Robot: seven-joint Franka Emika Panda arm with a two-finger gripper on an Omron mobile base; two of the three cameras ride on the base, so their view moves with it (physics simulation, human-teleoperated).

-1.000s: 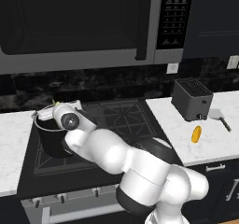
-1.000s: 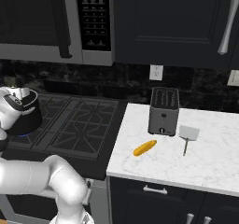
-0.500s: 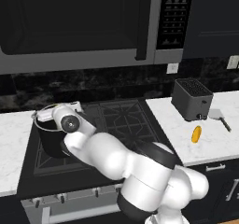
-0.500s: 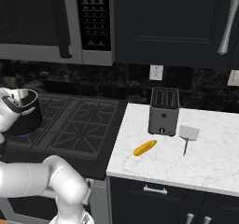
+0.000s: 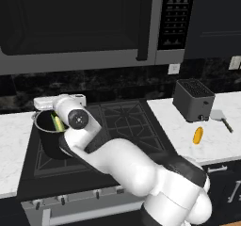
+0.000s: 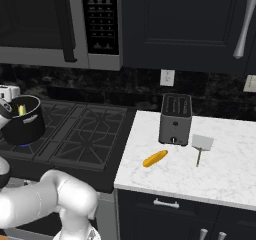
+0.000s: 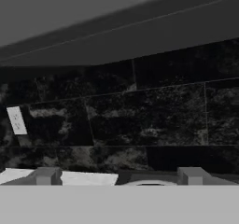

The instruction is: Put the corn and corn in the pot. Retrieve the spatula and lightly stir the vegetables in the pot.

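Pot: one deep round black stockpot with a pale rim, standing on the dark grated stovetop at its left burner.
Corn, counted: two cobs. One husked cob, yellow with light green leaves, sits inside the pot, leaning steeply with its long axis running from the pot's floor up toward the rim; from the right base camera it shows as a yellow tip above the rim.
Second cob: a smooth yellow-orange corn lying flat on the white marbled counter, in front of the toaster, long axis slanting from front-left to back-right in the right base view.
Spatula: one, grey, flat squarish blade with a thin dark handle pointing toward the counter's front edge, just beside the toaster.
Toaster: one boxy dark grey unit, slotted top.
Gripper: over the pot's rim, its two tips spread wide apart, nothing between them.
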